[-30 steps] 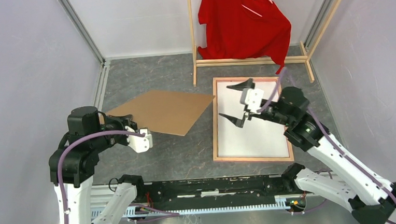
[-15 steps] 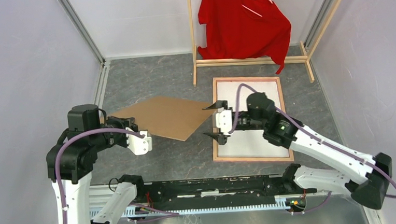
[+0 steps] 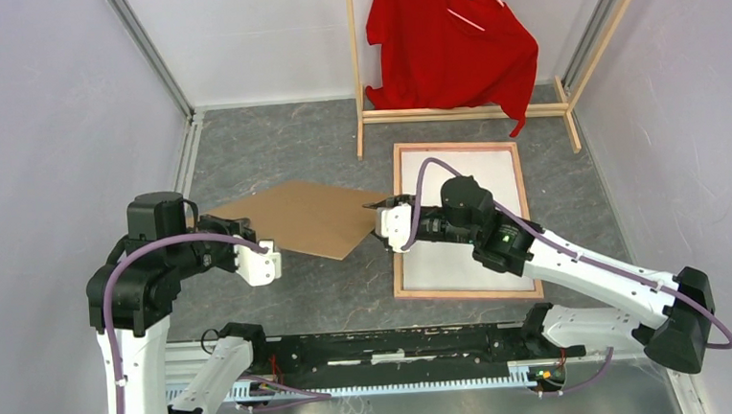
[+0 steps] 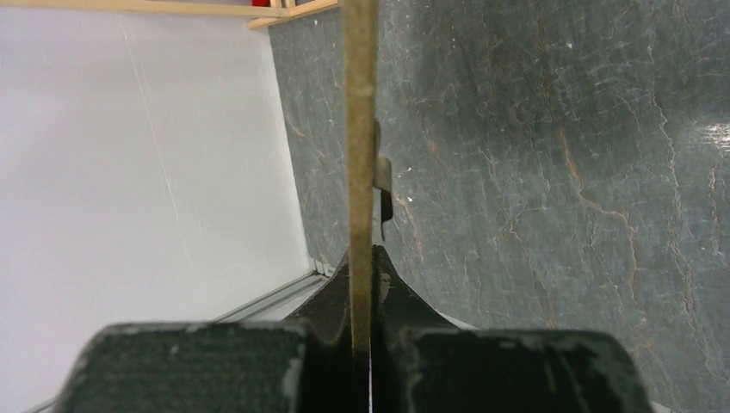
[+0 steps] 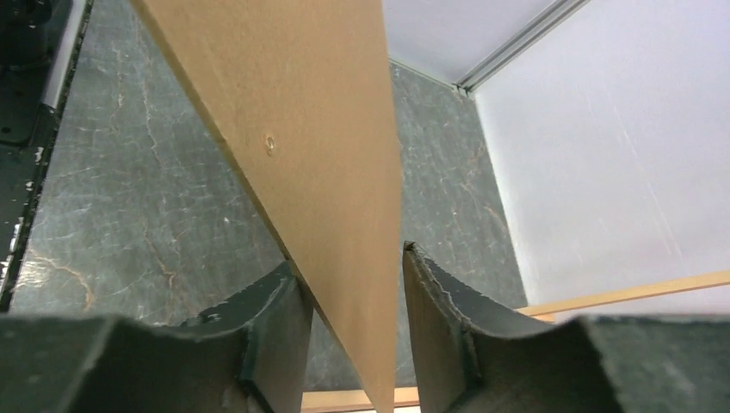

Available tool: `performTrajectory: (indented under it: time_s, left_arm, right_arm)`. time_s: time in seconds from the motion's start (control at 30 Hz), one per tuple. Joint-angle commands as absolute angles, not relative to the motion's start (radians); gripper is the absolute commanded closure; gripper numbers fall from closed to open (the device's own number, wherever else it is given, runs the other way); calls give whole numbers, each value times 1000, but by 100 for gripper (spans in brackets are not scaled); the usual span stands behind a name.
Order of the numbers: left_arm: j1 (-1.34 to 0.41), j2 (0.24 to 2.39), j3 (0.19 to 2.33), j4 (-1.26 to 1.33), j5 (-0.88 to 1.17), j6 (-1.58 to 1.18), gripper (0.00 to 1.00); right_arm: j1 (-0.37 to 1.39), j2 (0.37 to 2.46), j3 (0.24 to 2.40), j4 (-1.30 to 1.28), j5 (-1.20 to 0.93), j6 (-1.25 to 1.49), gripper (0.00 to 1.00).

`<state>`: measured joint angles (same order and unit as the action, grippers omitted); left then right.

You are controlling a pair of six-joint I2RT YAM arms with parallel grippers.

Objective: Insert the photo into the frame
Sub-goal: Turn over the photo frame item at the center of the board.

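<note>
Photo (image 3: 479,162) lies white side up inside the frame (image 3: 468,294) on the right of the grey marbled tabletop (image 3: 291,144), white walls all round, a red shirt (image 3: 448,39) hanging at the back. Left gripper (image 3: 208,221) reaches in high, clenched on the brown board's (image 3: 300,216) left corner. Right gripper (image 3: 379,221) stretches across, fingers straddling its right corner, not quite pinched.

Board: brown flat cardboard board (image 5: 310,155), tilted, narrowing to a corner between the fingers.
Gripper: right gripper (image 5: 349,262), jaws apart, dark fingers (image 5: 271,335) either side of the board.
Surface: grey marbled table (image 5: 129,189).
Background: white wall (image 5: 603,129), light wooden strip (image 5: 620,291).
</note>
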<state>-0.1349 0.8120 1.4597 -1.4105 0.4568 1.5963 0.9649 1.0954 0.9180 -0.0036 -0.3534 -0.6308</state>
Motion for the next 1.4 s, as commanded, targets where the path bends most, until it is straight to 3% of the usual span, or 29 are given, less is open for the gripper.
performTrajectory:
  time_s: [0.0, 0.1, 0.27, 0.3, 0.4, 0.47, 0.63, 0.73, 0.77, 1.1, 1.37]
  left_arm:
    - [-130, 818, 1507, -1340, 511, 1650, 98]
    - [-130, 823, 1512, -1340, 512, 1651, 98]
    - [-130, 824, 1513, -1341, 517, 1644, 98]
    - [-130, 824, 1514, -1340, 518, 1642, 98]
    - [-130, 825, 1511, -1334, 517, 1638, 98]
    - [-130, 820, 1501, -1303, 517, 1620, 94]
    - [-130, 794, 1452, -1116, 532, 1466, 31]
    - [-131, 798, 1440, -1076, 534, 1422, 4]
    - [-130, 802, 1438, -1054, 534, 1399, 1]
    - [-130, 809, 1455, -775, 543, 1072, 0]
    - [-130, 950, 1628, -793, 471, 777, 0]
  right_arm:
    - [976, 1118, 961, 81, -318, -635, 56]
    - [977, 1133, 967, 72, -308, -636, 60]
    - [978, 1114, 920, 139, -301, -622, 56]
    - [978, 1112, 917, 152, -295, -618, 62]
    - [978, 1119, 936, 154, -292, -606, 94]
    - [978, 1126, 957, 151, -284, -591, 100]
    - [978, 1126, 933, 236, -261, -518, 100]
    - [978, 1131, 930, 262, -237, -460, 100]
    - [979, 1136, 929, 272, -230, -439, 100]
    - [950, 1235, 1081, 229, -13, -173, 100]
    - [739, 1356, 1311, 108, -159, 202, 100]
